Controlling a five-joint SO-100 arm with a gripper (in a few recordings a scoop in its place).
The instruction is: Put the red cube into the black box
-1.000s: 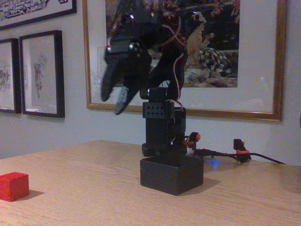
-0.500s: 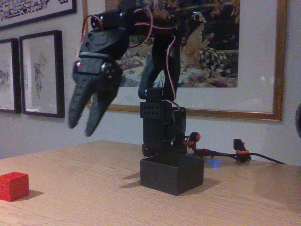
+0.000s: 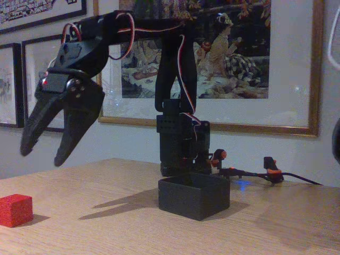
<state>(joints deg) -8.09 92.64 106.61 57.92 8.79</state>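
The end effector (image 3: 42, 155) hung in the air, its two fingers spread apart and empty, tips pointing down and to the left of the fixed view. The cube (image 3: 15, 210) sat on the counter (image 3: 106, 223) at the far left edge of the frame, below and left of the fingertips and well apart from the box (image 3: 194, 196), which stood just in front of the arm's base.

The likely risk lay in the descent — the cube sat near the edge of the frame with one corner turned toward the camera, so fingers closing across a diagonal could spin or nudge it away instead of gripping flat faces. As a cube it had no long axis; it rested flat, top face level — the box's open top faced upward.
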